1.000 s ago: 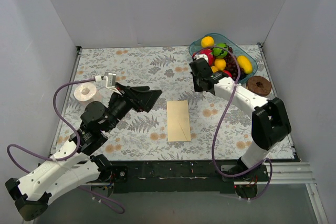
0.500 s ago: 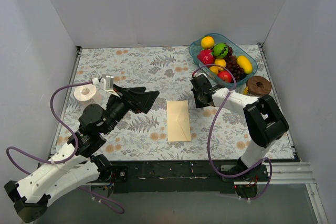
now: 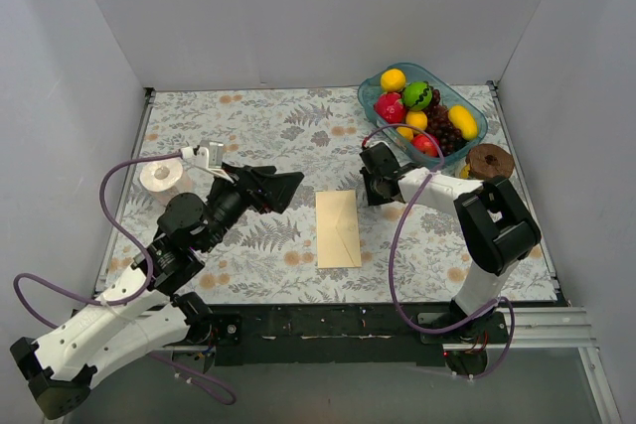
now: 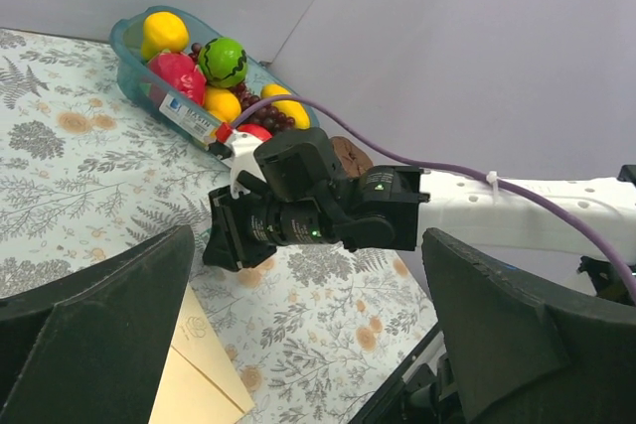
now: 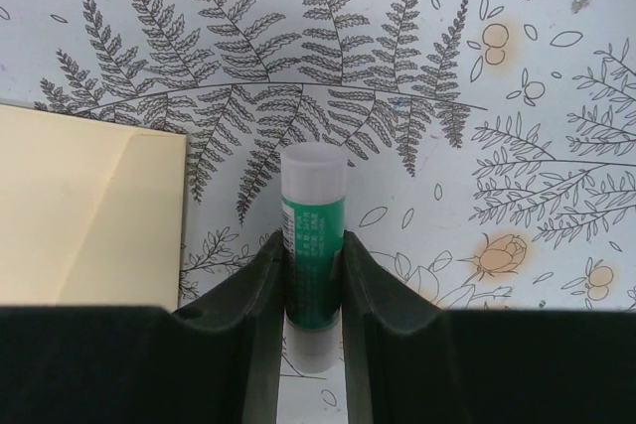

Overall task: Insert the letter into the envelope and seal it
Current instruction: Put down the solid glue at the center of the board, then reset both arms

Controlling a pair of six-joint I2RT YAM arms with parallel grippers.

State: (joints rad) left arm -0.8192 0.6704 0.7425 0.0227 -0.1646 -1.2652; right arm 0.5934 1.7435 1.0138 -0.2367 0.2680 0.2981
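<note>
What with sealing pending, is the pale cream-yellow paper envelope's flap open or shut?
Shut: the envelope lies as a plain rectangle, flap folded down.

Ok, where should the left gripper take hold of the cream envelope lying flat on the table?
Probably its left long edge, coming in low from the left. The envelope lies flat on the tablecloth, so only a thin edge offers a pinch, and that edge faces the open left gripper. The right gripper, shut on a glue stick, sits by the right edge.

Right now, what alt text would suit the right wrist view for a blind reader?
The right gripper clamps a green glue stick, white cap forward, against a fern-patterned table; the cream envelope lies at left.
</note>
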